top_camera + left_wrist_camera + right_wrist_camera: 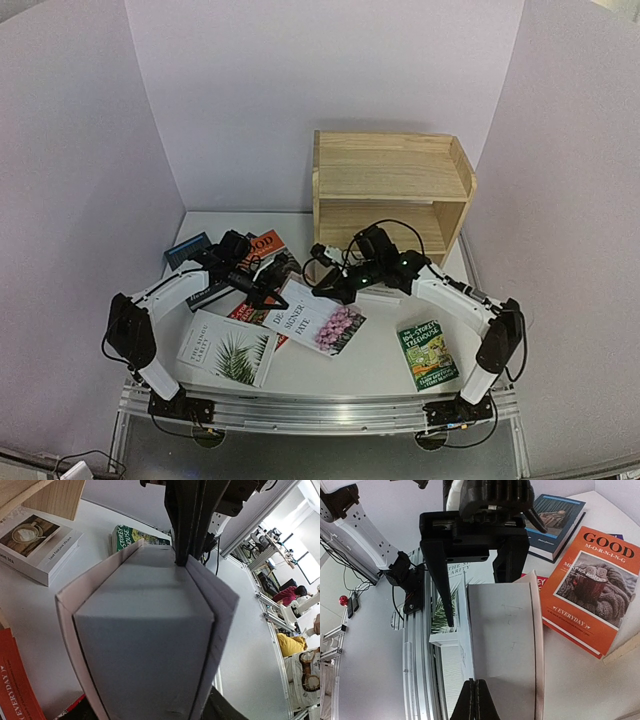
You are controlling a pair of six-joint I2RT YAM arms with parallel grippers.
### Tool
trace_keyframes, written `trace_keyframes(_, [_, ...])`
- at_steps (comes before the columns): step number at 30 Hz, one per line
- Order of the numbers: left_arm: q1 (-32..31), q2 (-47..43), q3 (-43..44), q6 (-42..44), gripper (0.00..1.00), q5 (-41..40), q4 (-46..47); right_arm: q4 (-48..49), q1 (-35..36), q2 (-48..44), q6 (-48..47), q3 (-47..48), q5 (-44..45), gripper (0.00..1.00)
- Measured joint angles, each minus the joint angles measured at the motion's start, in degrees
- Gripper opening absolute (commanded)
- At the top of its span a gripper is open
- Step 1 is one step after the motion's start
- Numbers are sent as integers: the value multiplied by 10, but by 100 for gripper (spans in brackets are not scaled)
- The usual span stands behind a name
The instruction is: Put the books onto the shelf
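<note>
A white-covered book (pixel 502 645) stands on edge between the two arms, its grey page block (pixel 145 645) facing the left wrist camera. My left gripper (pixel 275 295) straddles it. One of its fingers (pixel 440 575) stands a little apart from the cover. My right gripper (pixel 477 690) is shut, its tips pressed against the book's far edge by the cover. The wooden shelf (pixel 390 190) stands behind. Other books lie flat: orange "GOOD" (pixel 592 585), a blue one (pixel 555 520), palm-leaf (pixel 228 348) and green Treehouse (pixel 428 354).
A white book with a coffee-cup cover (pixel 35 542) lies near the foot of the shelf. A red book (pixel 245 312) peeks out under the one between the arms. White walls close in the table on three sides. The aluminium rail (pixel 320 410) runs along the near edge.
</note>
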Motion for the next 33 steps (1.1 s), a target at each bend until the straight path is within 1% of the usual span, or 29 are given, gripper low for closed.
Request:
trace_keyframes(2, [1,0,0,2,36,2,-17,-1,0,6,-2,4,-7,0])
trace_keyframes(4, [4,0,0,5,30,3,-33,-3,2,11,-6,9,-11,0])
trace_keyframes(7, [7,0,2,7,27,1,-53,-9,3,21,-10,19,-13,1])
trace_keyframes(8, [8,-1,3,3,26,-2,-59,-10,3,23,-11,21,-12,3])
trace_keyframes(9, [8,-2,4,-4,26,-7,-63,-11,3,26,-11,24,-7,23])
trace_keyframes(11, [9,-5,4,-30,26,-21,-61,-10,4,29,-8,27,18,50])
trace_keyframes(13, [7,-11,4,-72,23,-52,-58,-4,4,29,3,28,70,71])
trace_keyframes(14, [5,-15,4,-92,23,-68,-57,-1,4,29,8,30,95,77])
trace_keyframes(15, [4,-18,4,-119,23,-87,-54,2,4,29,15,31,124,78])
trace_keyframes(19, [4,-27,15,-240,23,-206,-52,14,13,29,28,31,263,79])
trace_keyframes(21, [16,-26,34,-304,23,-255,-60,25,36,29,26,31,343,79])
trace_keyframes(23, [34,-24,56,-362,22,-286,-70,50,71,29,15,26,407,80])
trace_keyframes(25, [51,-18,74,-411,22,-290,-86,89,110,28,-1,12,452,81])
trace_keyframes(27, [59,-13,78,-453,22,-300,-94,147,157,28,-27,-19,489,82])
trace_keyframes(29, [64,-5,82,-490,23,-301,-99,193,193,30,-50,-47,511,83])
trace_keyframes(33, [70,3,84,-559,23,-289,-107,292,236,70,-92,-60,568,86])
